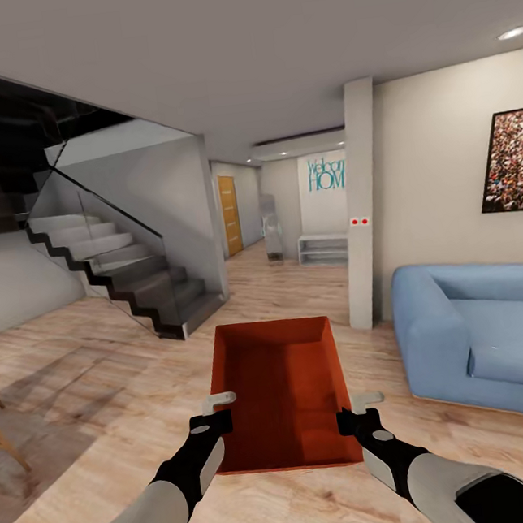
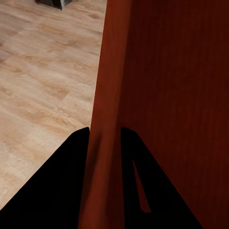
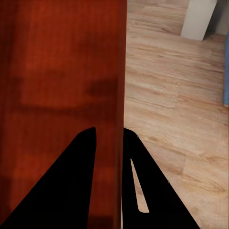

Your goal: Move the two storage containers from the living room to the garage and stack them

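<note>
Orange-red, thin-walled rect. storage container (image 1: 281, 390) pinched by L end effector (image 1: 217, 412) & R end effector (image 1: 355, 410).

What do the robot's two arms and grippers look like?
Both arms have light grey forearms that pass into black wrists. The left gripper and right gripper have black bodies with pale grey fingertips. In the wrist views the fingers appear as flat black wedges. No cables or markings show.

1. A home's living room is showing here: a blue sofa (image 1: 483, 332) is sitting on light wood plank flooring (image 1: 79, 374).
2. A staircase (image 1: 123, 270) is climbing at the left.
3. A framed picture (image 1: 515, 161) is hanging on the white wall.
</note>
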Controlling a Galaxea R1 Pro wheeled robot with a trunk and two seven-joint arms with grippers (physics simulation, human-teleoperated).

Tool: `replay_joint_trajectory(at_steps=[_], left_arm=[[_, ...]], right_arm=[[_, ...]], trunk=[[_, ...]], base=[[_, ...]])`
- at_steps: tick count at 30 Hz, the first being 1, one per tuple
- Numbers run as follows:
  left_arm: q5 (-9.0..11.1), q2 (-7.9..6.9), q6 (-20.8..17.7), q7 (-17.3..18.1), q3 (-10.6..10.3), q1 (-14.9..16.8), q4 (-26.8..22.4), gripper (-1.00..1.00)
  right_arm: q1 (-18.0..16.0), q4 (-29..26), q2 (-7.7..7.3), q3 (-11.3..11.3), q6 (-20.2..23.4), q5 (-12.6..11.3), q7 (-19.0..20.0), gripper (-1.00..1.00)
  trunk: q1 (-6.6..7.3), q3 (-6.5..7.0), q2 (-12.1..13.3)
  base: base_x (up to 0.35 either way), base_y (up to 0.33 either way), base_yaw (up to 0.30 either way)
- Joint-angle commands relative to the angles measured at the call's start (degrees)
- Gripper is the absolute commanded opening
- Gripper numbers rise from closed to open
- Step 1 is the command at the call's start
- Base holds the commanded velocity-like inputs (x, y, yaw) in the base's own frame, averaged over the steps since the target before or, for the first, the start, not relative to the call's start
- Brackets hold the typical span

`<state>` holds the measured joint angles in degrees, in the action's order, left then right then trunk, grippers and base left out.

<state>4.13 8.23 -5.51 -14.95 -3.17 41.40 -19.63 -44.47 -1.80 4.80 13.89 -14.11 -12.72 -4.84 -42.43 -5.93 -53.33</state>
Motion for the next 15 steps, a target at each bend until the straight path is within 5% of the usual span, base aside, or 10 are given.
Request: replay_joint_trajectory(at_steps=[1, 15], left_arm=[[-0.18, -2.07, -0.38, -0.61, 3.7, 0.09, -0.33, -1.0], [-0.19, -2.07, -0.38, -0.61, 3.7, 0.09, -0.41, -1.0]], right_arm=[[-0.01, 0.04, -0.05, -1.76, -0.13, -0.38, -0.34, -1.0], [-0.01, 0.04, -0.05, -1.76, -0.21, -0.38, -0.34, -1.0]], trunk=[[-0.04, -0.09, -0.06], [-0.04, -0.09, -0.06]], base=[[0.322, 0.0, 0.0], [0.322, 0.0, 0.0]])
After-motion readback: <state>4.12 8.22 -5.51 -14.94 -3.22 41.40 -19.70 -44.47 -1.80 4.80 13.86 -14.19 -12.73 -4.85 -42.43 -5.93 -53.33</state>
